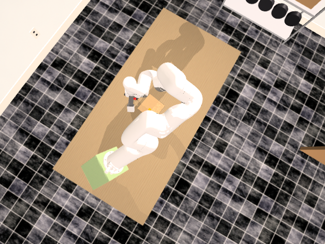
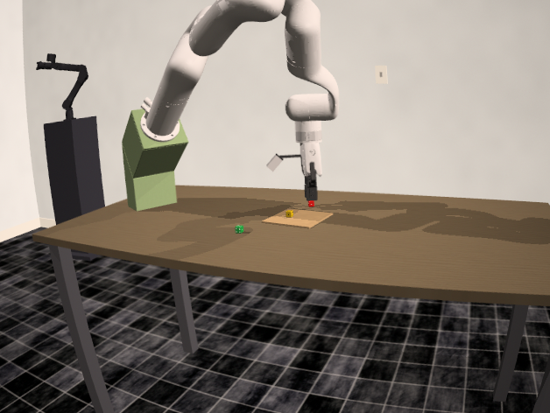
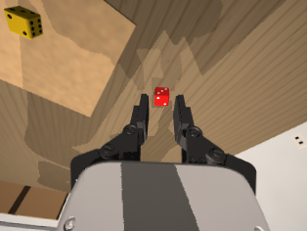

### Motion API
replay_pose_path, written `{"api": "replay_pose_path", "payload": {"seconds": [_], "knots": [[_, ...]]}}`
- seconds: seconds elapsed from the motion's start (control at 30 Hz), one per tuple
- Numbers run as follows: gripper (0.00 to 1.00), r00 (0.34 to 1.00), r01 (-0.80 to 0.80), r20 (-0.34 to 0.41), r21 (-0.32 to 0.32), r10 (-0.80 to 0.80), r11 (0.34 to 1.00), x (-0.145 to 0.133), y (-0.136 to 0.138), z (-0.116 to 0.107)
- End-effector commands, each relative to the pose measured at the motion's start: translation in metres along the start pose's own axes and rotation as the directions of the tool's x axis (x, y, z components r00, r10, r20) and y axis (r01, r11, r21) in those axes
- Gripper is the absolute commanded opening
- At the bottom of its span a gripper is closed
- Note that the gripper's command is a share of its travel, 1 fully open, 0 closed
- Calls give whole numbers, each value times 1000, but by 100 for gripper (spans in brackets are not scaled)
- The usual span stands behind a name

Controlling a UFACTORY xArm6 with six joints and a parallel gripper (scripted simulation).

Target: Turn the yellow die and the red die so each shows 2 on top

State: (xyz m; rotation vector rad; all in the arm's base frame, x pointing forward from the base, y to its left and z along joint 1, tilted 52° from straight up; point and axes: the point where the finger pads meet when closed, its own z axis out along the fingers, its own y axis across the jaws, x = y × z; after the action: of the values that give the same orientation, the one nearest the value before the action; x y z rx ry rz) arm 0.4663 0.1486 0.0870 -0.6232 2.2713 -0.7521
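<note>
Hanging over the table [image 2: 364,262], the gripper [image 3: 159,109] points straight down above the red die [image 3: 162,97], fingers partly apart with nothing between them. That die lies on bare wood just off the mat [image 2: 311,218]. On the mat sits the yellow die [image 3: 23,22]; the green die [image 2: 239,228] lies well apart.
</note>
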Motion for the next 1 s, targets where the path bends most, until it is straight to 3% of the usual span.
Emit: {"api": "replay_pose_path", "payload": {"seconds": [0.0,0.97], "knots": [[31,1000,0,2,-1,0,1000,-1,0,-1],[31,1000,0,2,-1,0,1000,-1,0,19]]}}
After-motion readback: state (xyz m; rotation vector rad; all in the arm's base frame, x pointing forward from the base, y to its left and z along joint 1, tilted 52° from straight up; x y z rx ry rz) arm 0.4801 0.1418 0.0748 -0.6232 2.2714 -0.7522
